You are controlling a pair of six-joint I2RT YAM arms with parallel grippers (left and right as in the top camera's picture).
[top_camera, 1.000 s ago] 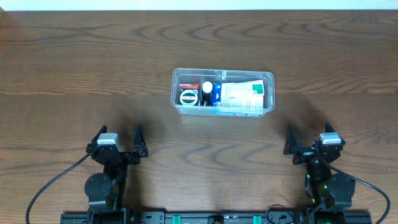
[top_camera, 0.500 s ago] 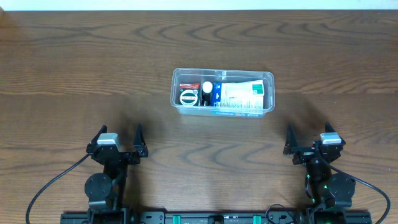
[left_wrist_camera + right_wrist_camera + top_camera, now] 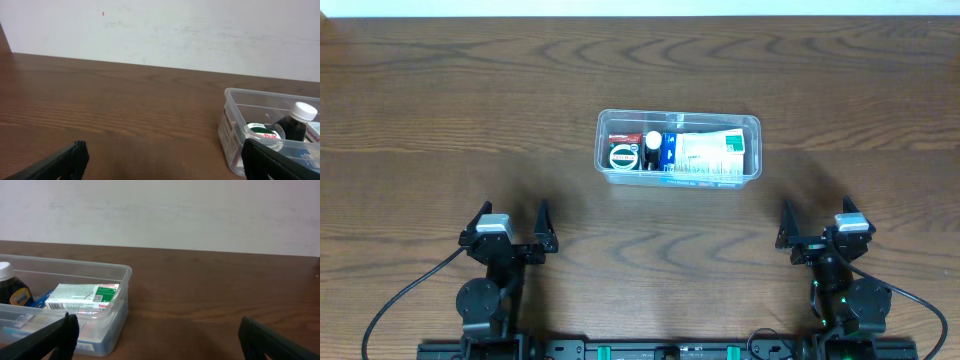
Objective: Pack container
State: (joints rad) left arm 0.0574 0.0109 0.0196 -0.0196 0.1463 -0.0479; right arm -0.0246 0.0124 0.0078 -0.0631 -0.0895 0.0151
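One broad dark-brown wooden worktop (image 3: pixel 440 120) carries everything. Centre stage, a little towards the far side, sits the clear rectangular plastic container (image 3: pixel 752 150), upright and filled. At the near edge the left pincer (image 3: pixel 512 210) and the right pincer (image 3: pixel 816 212) are well apart from it, both with jaws spread wide and empty. Inside, a white-and-green cardboard carton (image 3: pixel 710 150) lies at the right, a dark white-capped bottle (image 3: pixel 652 148) stands mid-tub, and a round green-and-white tin (image 3: pixel 623 157) sits at the left end.
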